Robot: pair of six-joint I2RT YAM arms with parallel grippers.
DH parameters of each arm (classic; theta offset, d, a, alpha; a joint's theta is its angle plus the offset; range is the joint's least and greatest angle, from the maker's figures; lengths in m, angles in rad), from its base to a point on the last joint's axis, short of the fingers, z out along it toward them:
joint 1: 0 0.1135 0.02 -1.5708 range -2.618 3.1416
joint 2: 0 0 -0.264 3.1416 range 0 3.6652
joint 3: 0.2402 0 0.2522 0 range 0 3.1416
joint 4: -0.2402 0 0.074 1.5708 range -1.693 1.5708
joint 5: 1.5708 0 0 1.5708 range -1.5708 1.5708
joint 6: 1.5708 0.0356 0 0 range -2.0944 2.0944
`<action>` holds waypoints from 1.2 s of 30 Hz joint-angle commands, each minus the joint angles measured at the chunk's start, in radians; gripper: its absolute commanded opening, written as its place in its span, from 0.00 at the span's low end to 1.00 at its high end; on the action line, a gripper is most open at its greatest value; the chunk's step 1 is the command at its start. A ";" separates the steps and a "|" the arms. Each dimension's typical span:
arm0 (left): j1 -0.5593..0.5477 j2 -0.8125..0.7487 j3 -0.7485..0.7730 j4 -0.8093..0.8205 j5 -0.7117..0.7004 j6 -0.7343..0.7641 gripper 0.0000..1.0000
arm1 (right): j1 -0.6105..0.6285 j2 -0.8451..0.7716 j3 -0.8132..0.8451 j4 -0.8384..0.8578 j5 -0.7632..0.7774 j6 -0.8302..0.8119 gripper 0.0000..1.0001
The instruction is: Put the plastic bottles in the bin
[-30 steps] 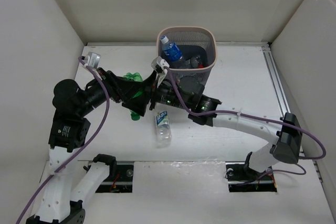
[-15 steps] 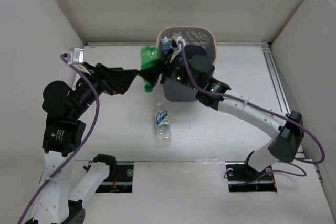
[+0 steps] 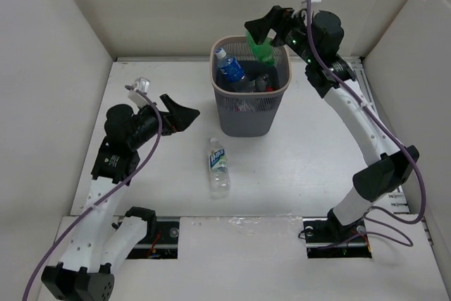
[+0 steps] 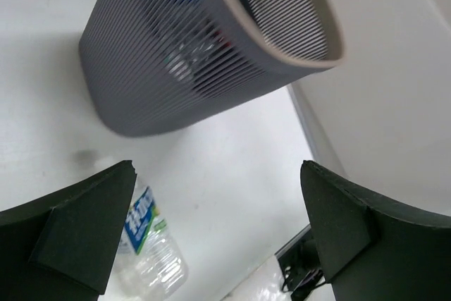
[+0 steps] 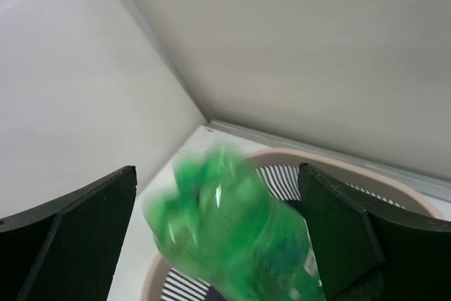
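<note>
above the bin (image 3: 243,114), the right gripper (image 5: 218,199) gapes wide, a blurred green bottle (image 5: 236,230) loose between its jaws; the left gripper (image 4: 217,174) hangs wide, empty.

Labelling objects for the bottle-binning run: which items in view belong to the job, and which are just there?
Job: green bottle over the bin; blue-label bottle inside; clear bottle on the table.
Not job: side rail; arm mounting plate.

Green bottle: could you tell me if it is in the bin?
Not yet: the bottle is cap-down at the bin rim, under the open right claw.
</note>
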 commanded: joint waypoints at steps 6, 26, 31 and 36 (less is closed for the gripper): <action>-0.031 0.075 -0.140 0.079 -0.015 0.043 1.00 | 0.015 -0.019 0.153 -0.238 0.209 -0.066 1.00; -0.568 0.522 -0.012 -0.219 -0.724 -0.162 1.00 | 0.271 -0.641 -0.557 -0.197 0.303 0.032 1.00; -0.578 0.626 -0.012 -0.181 -0.770 -0.186 1.00 | 0.301 -0.705 -0.571 -0.218 0.313 0.032 1.00; -0.578 0.724 -0.021 -0.112 -0.749 -0.195 0.94 | 0.334 -0.751 -0.603 -0.236 0.337 0.032 1.00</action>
